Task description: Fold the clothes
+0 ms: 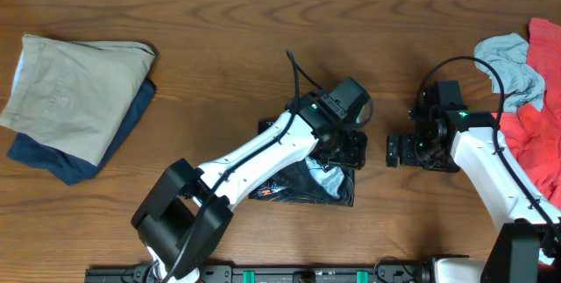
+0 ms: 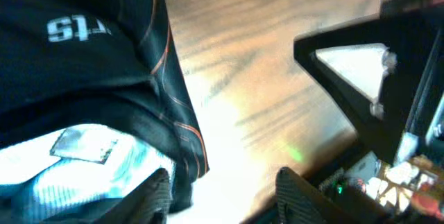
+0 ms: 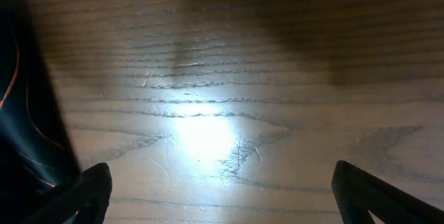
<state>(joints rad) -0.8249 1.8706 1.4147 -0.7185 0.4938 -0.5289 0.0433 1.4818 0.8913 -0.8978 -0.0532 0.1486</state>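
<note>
Overhead: the black jersey (image 1: 307,182) lies bunched on the desk (image 1: 219,38), toward 6 o'clock from centre. The left pincer (image 1: 346,149) hovers at its 1 o'clock corner.

Left wrist: the fingers (image 2: 156,196) are partly spread, gripping nothing.

Right wrist: the right pincer (image 3: 222,189) is wide open and empty, with the jersey at 9 o'clock.

A: Overhead is sharp and evenly lit, with only soft shadows on the table (image 1: 219,20).
B: Only the left wrist view is blurred; white glare blooms on the wood, and the black jersey (image 2: 83,64) sits dim.
</note>
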